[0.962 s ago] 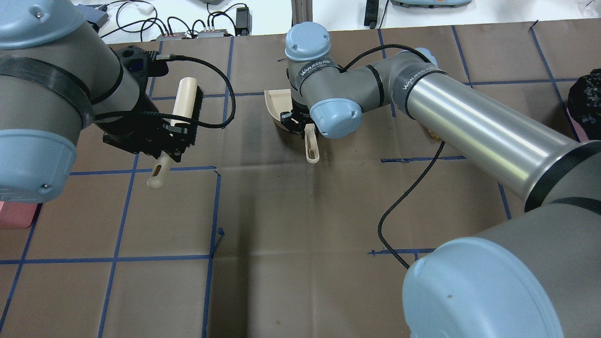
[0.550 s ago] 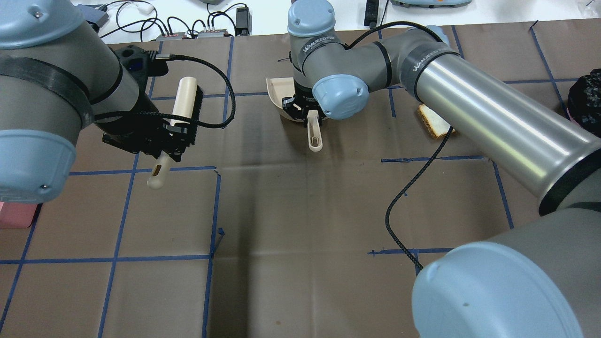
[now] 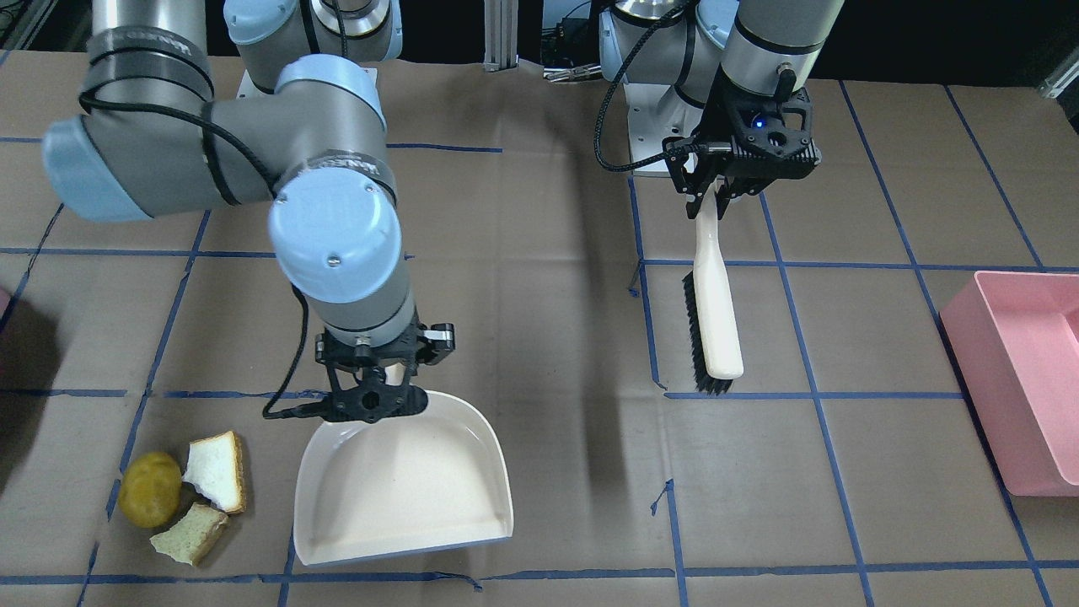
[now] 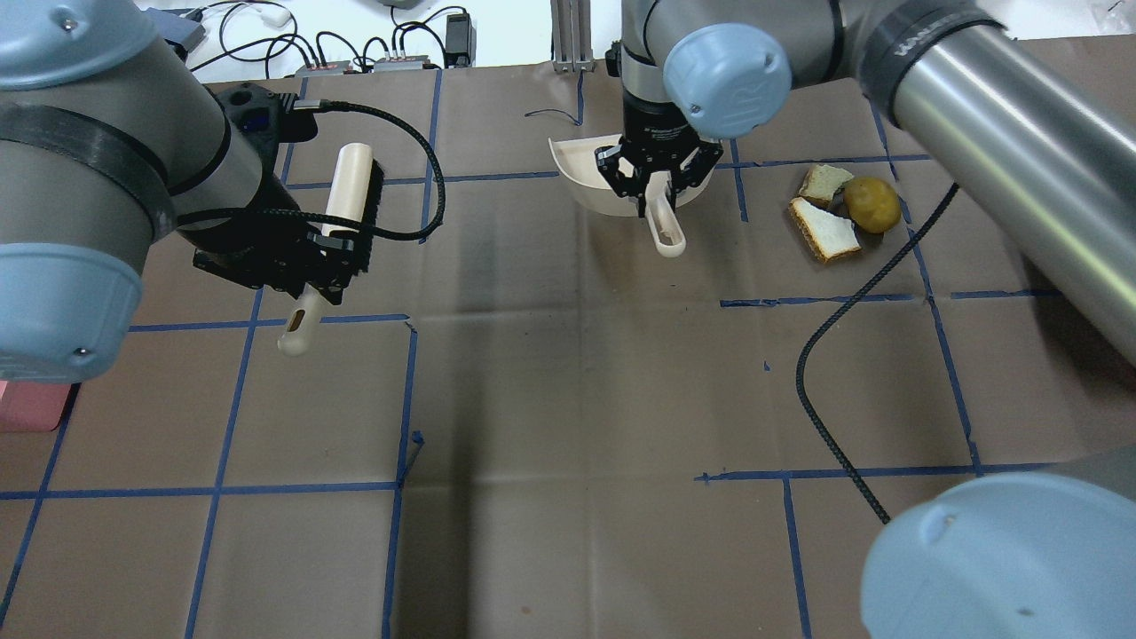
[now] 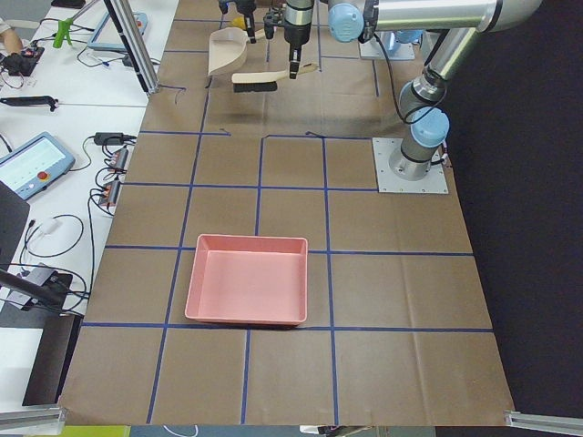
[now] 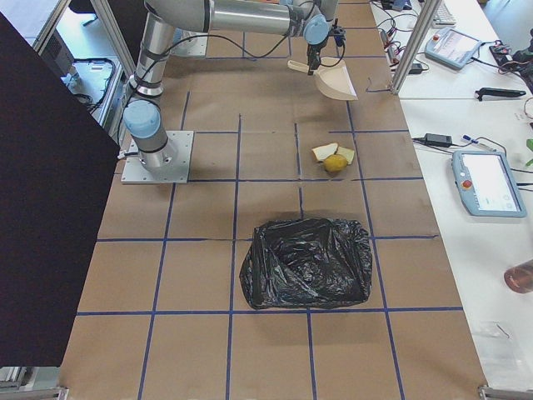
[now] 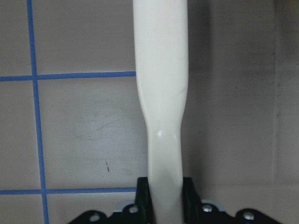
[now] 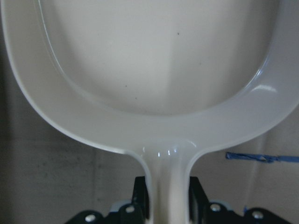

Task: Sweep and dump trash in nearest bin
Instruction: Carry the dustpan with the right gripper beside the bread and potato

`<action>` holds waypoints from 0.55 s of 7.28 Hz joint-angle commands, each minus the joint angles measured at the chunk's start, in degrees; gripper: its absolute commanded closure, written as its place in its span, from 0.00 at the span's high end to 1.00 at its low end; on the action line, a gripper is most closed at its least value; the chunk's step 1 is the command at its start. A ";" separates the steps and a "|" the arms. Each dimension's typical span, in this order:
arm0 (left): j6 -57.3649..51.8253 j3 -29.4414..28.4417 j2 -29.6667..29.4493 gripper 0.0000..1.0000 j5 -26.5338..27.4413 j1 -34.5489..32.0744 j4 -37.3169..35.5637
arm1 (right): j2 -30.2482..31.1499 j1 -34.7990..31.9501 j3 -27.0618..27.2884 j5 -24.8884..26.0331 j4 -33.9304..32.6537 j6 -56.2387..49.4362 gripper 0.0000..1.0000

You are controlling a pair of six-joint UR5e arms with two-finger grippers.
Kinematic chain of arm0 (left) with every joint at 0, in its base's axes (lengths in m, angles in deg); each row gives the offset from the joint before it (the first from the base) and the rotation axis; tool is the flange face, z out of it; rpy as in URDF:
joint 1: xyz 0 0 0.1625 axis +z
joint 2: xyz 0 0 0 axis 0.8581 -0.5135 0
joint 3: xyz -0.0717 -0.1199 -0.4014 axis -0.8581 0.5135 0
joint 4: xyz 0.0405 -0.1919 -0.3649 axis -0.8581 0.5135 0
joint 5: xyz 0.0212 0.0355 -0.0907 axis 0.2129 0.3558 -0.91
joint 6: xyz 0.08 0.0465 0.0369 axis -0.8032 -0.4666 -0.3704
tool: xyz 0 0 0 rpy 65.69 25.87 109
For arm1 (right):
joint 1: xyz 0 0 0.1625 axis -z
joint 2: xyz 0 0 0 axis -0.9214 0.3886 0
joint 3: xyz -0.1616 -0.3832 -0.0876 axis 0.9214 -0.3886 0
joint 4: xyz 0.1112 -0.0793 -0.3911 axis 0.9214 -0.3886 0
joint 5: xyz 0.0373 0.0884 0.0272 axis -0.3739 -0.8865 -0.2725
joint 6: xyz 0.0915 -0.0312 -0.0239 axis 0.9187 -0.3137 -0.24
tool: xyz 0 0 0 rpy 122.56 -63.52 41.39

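Overhead exterior shows my left gripper [image 4: 312, 266] clamped on the brush [image 4: 351, 200], unmoved. Farther out, my right gripper [image 4: 655, 182], closed on the dustpan [image 3: 405, 480], has swung toward 3 trash pieces [image 4: 843, 209], now uncovered.

Both arms are grey tubes with pale blue rounded joint caps fixed by small screws, polished silver forearm sections, black braided cables, and white "WANJEED" lettering on dark bands.

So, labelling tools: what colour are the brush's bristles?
Black, on the cream-handled brush; clearest in the exterior front-facing view.
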 commanded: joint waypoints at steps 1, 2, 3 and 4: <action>0.03 -0.09 -0.05 0.00 0.00 -0.29 0.02 | 4.68 6.00 0.21 2.80 8.47 -11.48 0.09; 0.21 0.00 -0.05 0.00 -0.09 -0.64 0.19 | 6.09 8.55 0.74 3.52 10.59 -15.53 0.09; 0.21 -0.44 0.04 0.00 -0.09 -0.91 0.28 | 8.54 11.28 3.27 3.87 11.22 -20.79 0.09; 0.12 -0.96 0.65 0.00 -1.57 -1.17 0.37 | 11.87 14.96 7.21 4.92 11.14 -26.24 0.09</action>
